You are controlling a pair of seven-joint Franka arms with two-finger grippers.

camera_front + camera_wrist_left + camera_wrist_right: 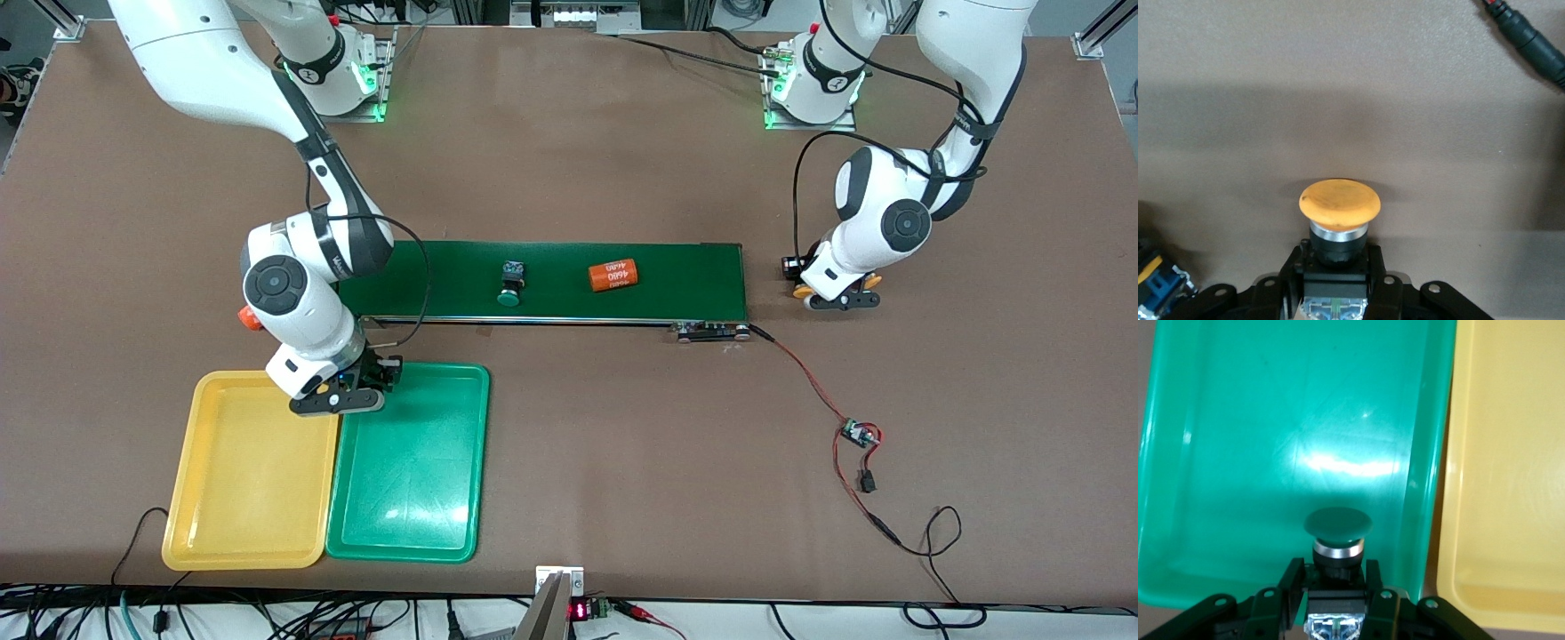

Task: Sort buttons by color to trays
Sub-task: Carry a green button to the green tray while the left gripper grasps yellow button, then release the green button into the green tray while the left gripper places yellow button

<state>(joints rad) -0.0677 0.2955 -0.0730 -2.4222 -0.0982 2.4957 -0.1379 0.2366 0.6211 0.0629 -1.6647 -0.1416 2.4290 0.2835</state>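
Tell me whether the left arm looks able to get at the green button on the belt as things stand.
Probably not yet: the left gripper is shut on a yellow button, off the belt's end; the green button itself lies unobstructed.

Bright overhead light, glare on green tray [418, 498].

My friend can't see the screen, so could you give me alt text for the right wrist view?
The right gripper holds a green-capped button over the green tray, near the tray's edge. The yellow tray lies right beside it, both trays bare in this view.
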